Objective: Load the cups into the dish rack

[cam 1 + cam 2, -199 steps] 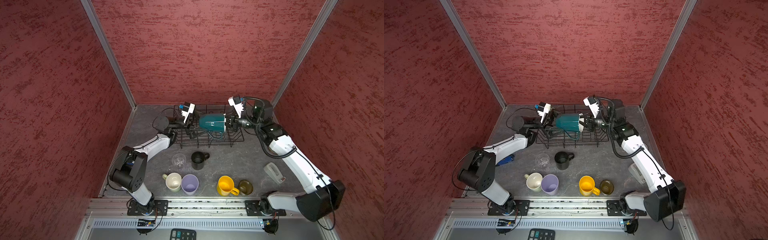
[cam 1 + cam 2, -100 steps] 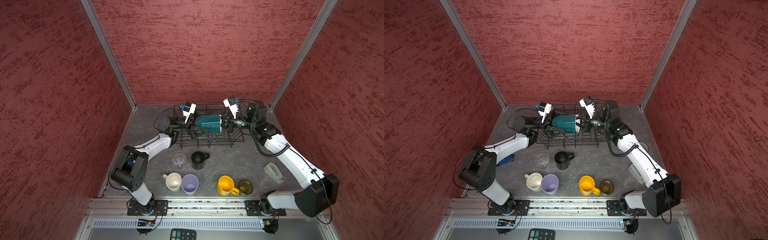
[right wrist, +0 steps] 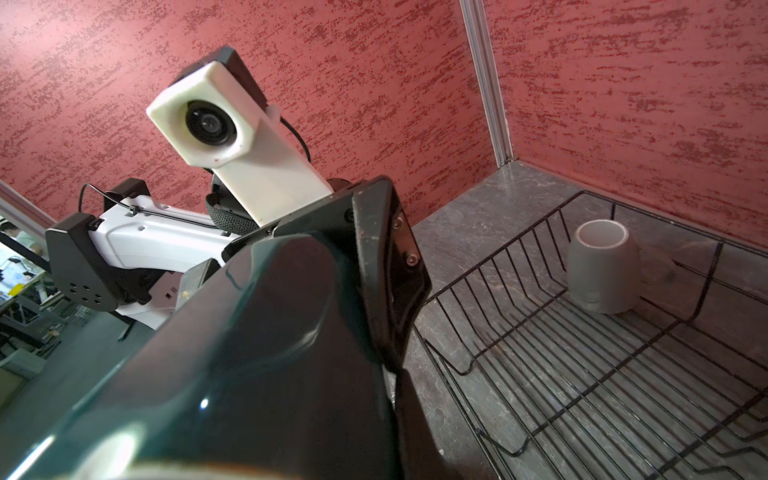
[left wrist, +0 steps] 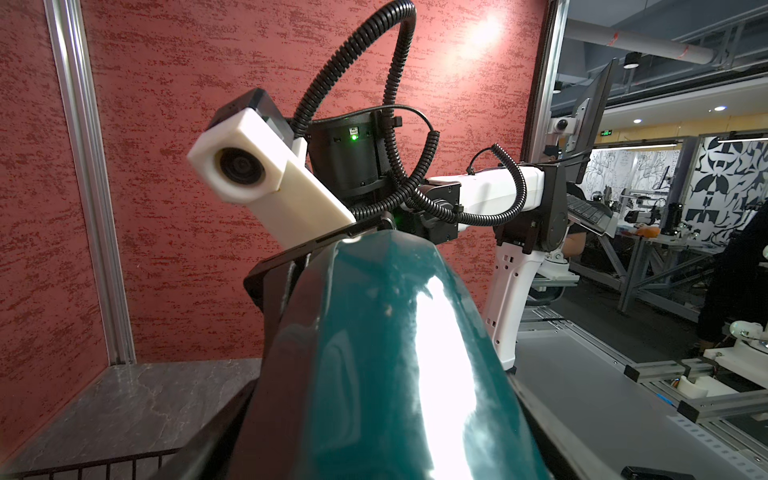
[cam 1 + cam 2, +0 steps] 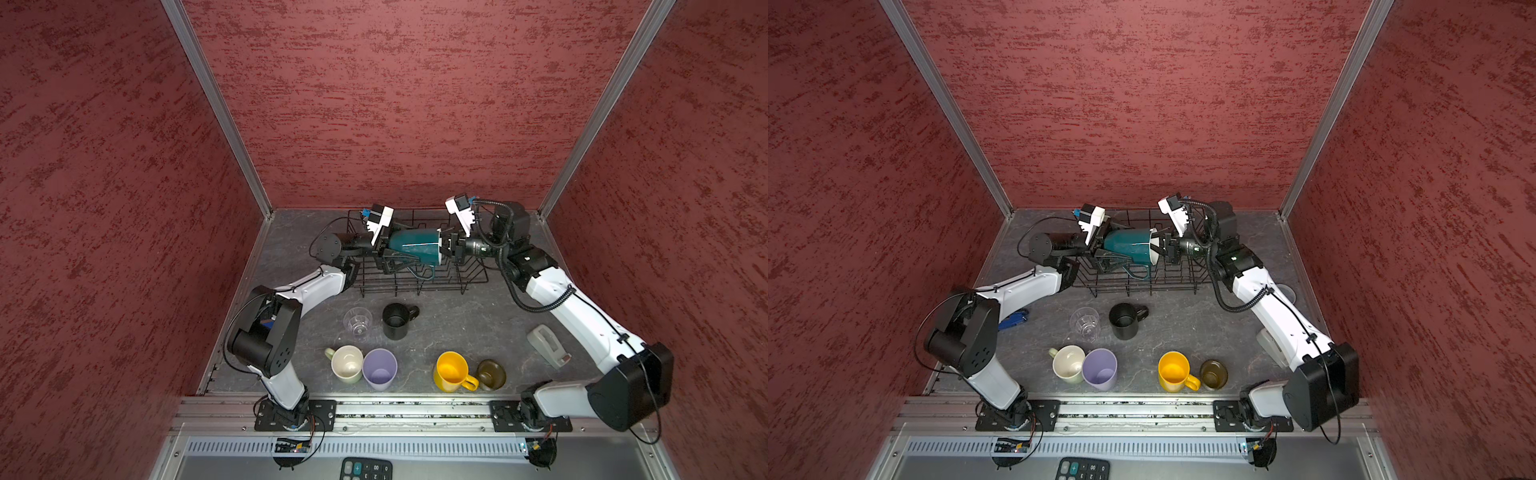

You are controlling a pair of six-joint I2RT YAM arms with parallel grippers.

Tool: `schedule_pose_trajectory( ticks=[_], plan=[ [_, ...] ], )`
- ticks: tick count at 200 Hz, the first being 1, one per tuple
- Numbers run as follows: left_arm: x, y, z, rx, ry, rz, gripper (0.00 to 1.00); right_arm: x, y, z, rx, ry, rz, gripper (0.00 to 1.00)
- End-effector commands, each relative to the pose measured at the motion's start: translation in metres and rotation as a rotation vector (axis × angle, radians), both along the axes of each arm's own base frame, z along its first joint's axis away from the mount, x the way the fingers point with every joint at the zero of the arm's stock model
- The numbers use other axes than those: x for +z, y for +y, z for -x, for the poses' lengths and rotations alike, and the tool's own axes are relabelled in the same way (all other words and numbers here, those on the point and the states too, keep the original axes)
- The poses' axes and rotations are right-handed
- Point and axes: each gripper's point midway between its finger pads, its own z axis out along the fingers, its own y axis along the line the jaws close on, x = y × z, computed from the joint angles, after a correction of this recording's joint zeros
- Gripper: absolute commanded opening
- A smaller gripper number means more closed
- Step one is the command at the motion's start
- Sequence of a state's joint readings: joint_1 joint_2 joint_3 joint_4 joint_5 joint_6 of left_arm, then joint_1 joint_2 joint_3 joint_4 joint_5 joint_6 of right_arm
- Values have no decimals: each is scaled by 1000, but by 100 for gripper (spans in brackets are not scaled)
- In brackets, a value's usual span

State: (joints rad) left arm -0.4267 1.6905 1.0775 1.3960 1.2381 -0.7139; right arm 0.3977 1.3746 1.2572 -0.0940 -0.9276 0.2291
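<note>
A teal mug [image 5: 415, 247] [image 5: 1129, 247] hangs on its side above the black wire dish rack [image 5: 473, 278] [image 5: 1183, 286]. My right gripper [image 5: 444, 247] [image 5: 1160, 249] is shut on its rim. My left gripper [image 5: 384, 251] [image 5: 1100, 249] straddles its base, with a finger lying against each side. The mug [image 4: 374, 353] [image 3: 249, 353] fills both wrist views. A grey mug [image 3: 602, 270] stands at the rack's [image 3: 582, 353] far left corner. On the table in front stand a clear glass [image 5: 357, 324], black mug [image 5: 397, 322], pale-green mug [image 5: 347, 363], lilac tumbler [image 5: 379, 368], yellow mug [image 5: 451, 370] and brown mug [image 5: 490, 374].
A grey tape dispenser [image 5: 546, 343] lies on the right beside my right forearm. A small blue object [image 5: 1013, 320] lies by the left arm's elbow. A calculator [image 5: 365, 469] sits below the front rail. Red walls close in the back and both sides.
My right arm carried the teal mug leftwards until its base sat between the left gripper's fingers. The left jaws then narrowed onto the base. The cups on the table have not moved.
</note>
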Motion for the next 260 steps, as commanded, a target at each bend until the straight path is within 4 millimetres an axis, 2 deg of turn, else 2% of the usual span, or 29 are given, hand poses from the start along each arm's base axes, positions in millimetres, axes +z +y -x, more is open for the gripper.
schedule_pose_trajectory(
  ticks=[1,24,50,79,94,106,158,188,234,244,255,260],
  plan=[
    [7,-5,3,-19,-6,5,72,23,10,12,54,-86,-53,0],
    [6,-6,1,-19,5,-8,64,23,10,10,50,-80,-55,0],
    [9,-3,0,-1,5,-8,51,23,10,9,42,-75,-56,0],
    [14,0,-5,42,17,6,29,25,10,7,37,-68,-64,0],
    [15,2,-8,67,19,11,11,27,10,6,30,-67,-69,0],
    [17,3,-10,82,13,16,0,27,10,6,26,-64,-70,0],
    [23,10,-16,158,-15,45,0,24,8,0,-7,-45,-63,9],
    [23,15,-21,194,-9,45,0,24,7,-6,-45,-27,-60,18],
    [24,22,-29,253,4,40,0,24,2,-14,-98,-3,-57,27],
    [26,23,-29,258,-2,43,0,23,2,-14,-95,4,-57,27],
    [28,24,-28,259,-6,45,0,21,2,-14,-89,12,-57,17],
    [28,24,-28,259,-6,45,0,21,2,-13,-87,12,-58,16]
  ],
)
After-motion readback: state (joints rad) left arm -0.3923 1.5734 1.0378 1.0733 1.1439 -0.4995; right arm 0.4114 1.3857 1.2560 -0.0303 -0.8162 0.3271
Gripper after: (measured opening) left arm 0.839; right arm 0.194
